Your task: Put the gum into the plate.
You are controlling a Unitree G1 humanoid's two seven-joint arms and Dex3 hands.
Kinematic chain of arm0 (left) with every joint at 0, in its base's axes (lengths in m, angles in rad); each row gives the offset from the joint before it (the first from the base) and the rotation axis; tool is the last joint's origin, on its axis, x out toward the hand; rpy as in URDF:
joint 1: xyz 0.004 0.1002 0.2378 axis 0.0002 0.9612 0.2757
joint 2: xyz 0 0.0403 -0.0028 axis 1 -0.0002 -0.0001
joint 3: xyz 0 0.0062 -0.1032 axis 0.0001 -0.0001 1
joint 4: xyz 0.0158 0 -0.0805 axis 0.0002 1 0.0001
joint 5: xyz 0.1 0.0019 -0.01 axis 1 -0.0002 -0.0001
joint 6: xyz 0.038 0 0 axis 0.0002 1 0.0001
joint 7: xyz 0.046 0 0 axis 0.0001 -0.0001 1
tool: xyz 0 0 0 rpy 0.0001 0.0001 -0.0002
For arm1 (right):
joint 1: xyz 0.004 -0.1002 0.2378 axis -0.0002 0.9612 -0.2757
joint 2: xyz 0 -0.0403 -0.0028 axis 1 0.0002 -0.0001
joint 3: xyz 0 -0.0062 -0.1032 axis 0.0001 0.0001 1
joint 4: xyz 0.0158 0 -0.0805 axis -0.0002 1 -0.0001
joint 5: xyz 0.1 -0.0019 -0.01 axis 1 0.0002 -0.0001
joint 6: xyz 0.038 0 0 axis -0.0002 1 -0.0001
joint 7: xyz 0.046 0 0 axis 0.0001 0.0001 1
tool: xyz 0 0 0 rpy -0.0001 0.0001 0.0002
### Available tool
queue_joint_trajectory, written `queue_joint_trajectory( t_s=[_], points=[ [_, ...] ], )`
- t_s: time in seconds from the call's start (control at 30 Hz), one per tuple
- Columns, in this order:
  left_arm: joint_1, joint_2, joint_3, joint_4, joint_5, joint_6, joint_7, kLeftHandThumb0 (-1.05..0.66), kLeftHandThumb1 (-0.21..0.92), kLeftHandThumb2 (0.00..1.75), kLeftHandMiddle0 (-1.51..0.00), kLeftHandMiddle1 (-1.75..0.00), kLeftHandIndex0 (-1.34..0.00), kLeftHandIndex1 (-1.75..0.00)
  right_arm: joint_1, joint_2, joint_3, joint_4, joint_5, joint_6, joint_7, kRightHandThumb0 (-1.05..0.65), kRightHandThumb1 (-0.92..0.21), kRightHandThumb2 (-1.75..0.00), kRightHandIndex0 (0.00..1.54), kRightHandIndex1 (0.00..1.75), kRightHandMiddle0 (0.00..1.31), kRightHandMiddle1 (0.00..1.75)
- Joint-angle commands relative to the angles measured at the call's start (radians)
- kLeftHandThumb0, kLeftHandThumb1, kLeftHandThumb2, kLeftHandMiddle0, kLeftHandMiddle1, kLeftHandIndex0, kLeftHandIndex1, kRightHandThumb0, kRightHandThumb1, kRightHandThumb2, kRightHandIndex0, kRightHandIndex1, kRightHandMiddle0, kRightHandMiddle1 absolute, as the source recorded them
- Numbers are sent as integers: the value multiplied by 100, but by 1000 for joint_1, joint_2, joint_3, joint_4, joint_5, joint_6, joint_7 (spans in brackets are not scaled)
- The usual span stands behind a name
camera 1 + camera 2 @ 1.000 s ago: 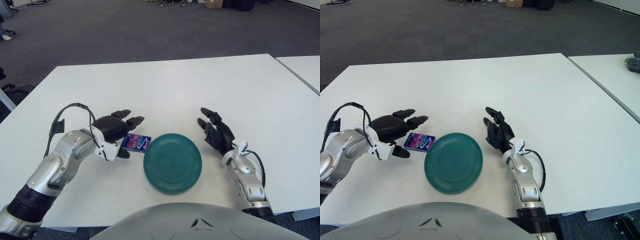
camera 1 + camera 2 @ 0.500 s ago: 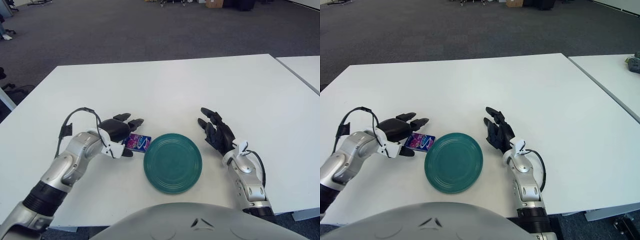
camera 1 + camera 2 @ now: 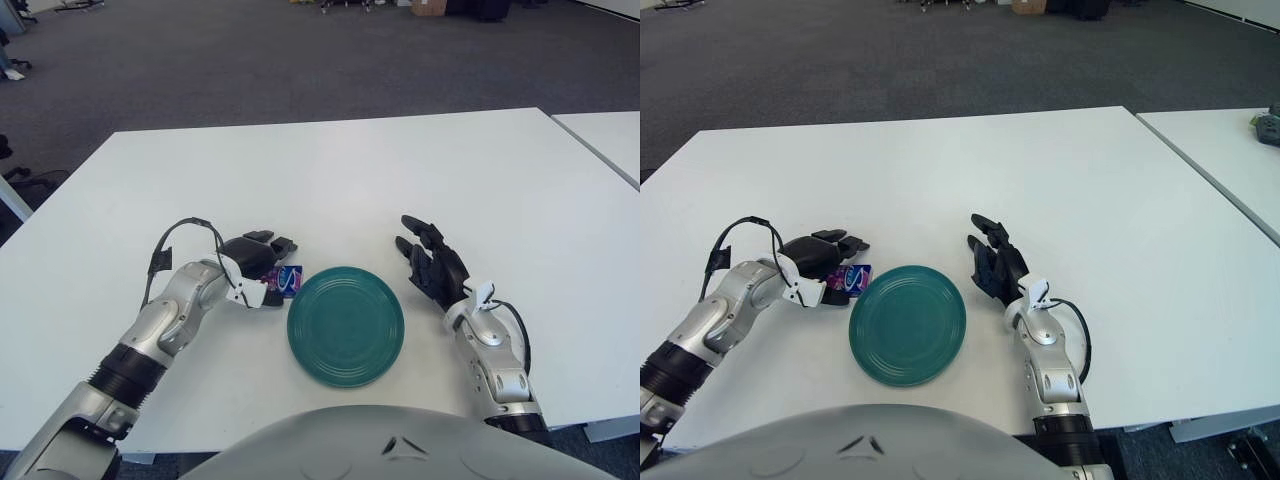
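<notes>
A small purple and blue gum pack lies on the white table just left of the round dark green plate. My left hand is over the pack's left part. Its fingers curl over the far side and the thumb sits on the near side, not yet closed on the pack. The pack rests on the table, touching or nearly touching the plate's rim. My right hand rests on the table right of the plate, fingers spread, holding nothing.
The white table stretches far and wide around the plate. A second white table stands at the right edge. Grey carpeted floor lies beyond.
My left hand has moved right over the gum pack and its fingers have started to close. The pack has turned slightly. The right hand has not moved.
</notes>
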Motion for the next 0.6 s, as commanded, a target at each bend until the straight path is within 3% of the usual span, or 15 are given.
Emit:
queue_joint_trajectory(
  t_s=[0.0, 0.03, 0.07, 0.17, 0.33, 0.57],
  points=[
    [-17, -6, -24, 53, 16, -9, 36, -79, 92, 29, -43, -46, -10, -119, 21, -3, 2, 29, -4, 39, 1, -74, -92, -86, 31, 1, 0, 55],
    [-16, -6, -25, 54, 17, -8, 46, -76, 92, 28, -41, -60, -11, -127, 20, -3, 2, 29, -4, 39, 1, -74, -92, -86, 31, 1, 0, 55],
    [-15, -6, -26, 55, 17, -7, 53, -62, 92, 30, -40, -71, -21, -138, 20, -4, 2, 29, -4, 39, 2, -74, -92, -87, 30, 1, 0, 54],
    [0, -2, -27, 20, 23, 8, 54, -45, 88, 39, -39, -89, -34, -150, 19, -3, 2, 31, -5, 39, 1, -74, -92, -87, 30, 1, 0, 54],
    [5, 12, -30, -8, 30, 14, 44, -40, 74, 64, -40, -111, -43, -158, 17, -1, 4, 33, -9, 40, -4, -73, -92, -88, 29, 0, 0, 53],
    [4, 20, -29, -17, 19, 6, 38, -39, 66, 74, -39, -129, -47, -159, 12, 0, 4, 39, -7, 37, -2, -75, -92, -88, 30, 1, 0, 54]
  ],
)
